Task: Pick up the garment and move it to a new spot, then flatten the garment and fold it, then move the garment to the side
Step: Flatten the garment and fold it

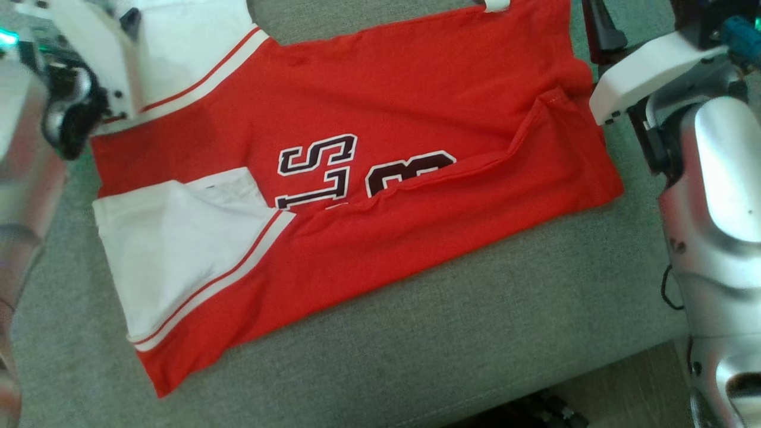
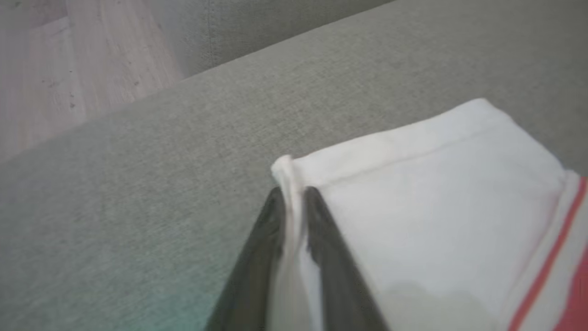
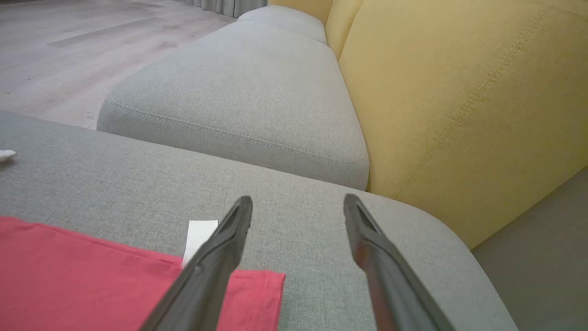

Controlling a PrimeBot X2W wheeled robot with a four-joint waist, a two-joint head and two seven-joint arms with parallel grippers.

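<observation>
The red jersey [image 1: 416,148] lies spread on the grey sofa cushion [image 1: 475,333], its near long edge already turned over the printed lettering; the far half lies unfolded, so the fold looks about halfway done.

The left fingers [image 2: 268,230] are pinched nearly together on the hem corner of the far white sleeve [image 2: 436,193]; a thin ridge of white cloth stands up between the 2 tips, and the rest of the sleeve spreads flat to their right.

The right fingers [image 3: 232,230] stand wide apart and hold nothing; the jersey's far bottom corner [image 3: 257,289] lies just below and behind the left tip, a small white tag [image 3: 200,232] pokes out beside it, and bare cushion lies between the tips.

To do this fold well, I judge the right fingers should drop back onto that red corner and take both layers before either arm lifts; then the 2 grips should rise together and carry the far edge toward the robot at 1 even height, keeping the cloth taut between them so the sleeve does not slip out of the shallow pinch.
</observation>
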